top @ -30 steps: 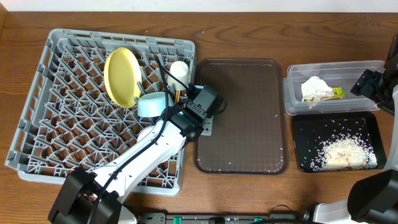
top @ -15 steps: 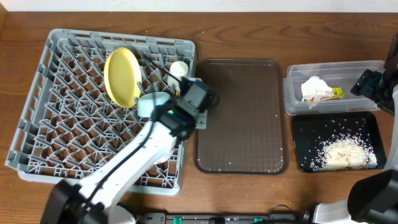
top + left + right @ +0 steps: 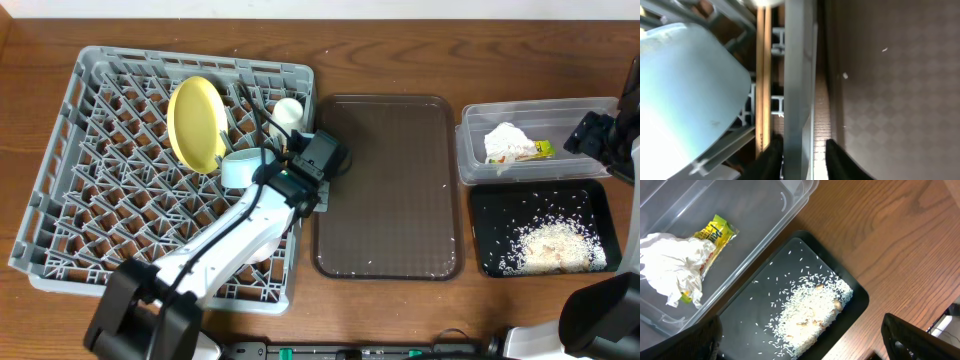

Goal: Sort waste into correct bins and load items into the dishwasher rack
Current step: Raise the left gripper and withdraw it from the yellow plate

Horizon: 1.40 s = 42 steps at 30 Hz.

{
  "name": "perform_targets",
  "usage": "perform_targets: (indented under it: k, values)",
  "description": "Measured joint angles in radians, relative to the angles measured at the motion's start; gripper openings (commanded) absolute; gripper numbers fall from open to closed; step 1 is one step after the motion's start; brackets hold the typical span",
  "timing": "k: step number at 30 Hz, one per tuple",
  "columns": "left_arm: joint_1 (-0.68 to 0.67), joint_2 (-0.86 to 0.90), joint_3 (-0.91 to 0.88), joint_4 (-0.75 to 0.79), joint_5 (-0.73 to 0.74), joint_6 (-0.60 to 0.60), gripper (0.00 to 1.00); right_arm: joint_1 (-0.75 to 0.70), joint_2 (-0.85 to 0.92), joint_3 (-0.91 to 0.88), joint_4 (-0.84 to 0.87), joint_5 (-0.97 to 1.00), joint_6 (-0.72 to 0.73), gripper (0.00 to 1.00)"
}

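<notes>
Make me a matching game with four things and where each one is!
Things:
1. yellow plate
2. white napkin
3. rice scraps
4. brown serving tray

Places:
A. in the black tray
B. standing in the grey rack
C. flat on the table, right beside the rack
D. in the clear tub

Pairs: 1-B, 2-D, 3-A, 4-C

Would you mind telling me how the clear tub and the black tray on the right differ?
The clear tub is see-through and deeper; the black tray is opaque and shallow. The tub holds a crumpled napkin and a yellow-green packet; the tray holds loose rice. Both are rectangular.
</notes>
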Motion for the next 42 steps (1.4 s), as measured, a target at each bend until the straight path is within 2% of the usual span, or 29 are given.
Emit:
perform_targets:
  k: [4,10,23,42]
  values:
    - [0.002,0.015,-0.001,0.0,-0.005,0.003,0.21,0.0,0.0,0.0,0.0,0.0,0.0,0.99]
    - [0.005,0.015,-0.005,0.028,-0.019,0.007,0.08,0.0,0.0,0.0,0.0,0.0,0.0,0.99]
    - [0.007,0.017,-0.022,0.132,-0.023,-0.008,0.09,0.0,0.0,0.0,0.0,0.0,0.0,0.99]
    - [0.044,0.019,-0.023,0.153,-0.009,-0.011,0.08,0.0,0.0,0.0,0.0,0.0,0.0,0.99]
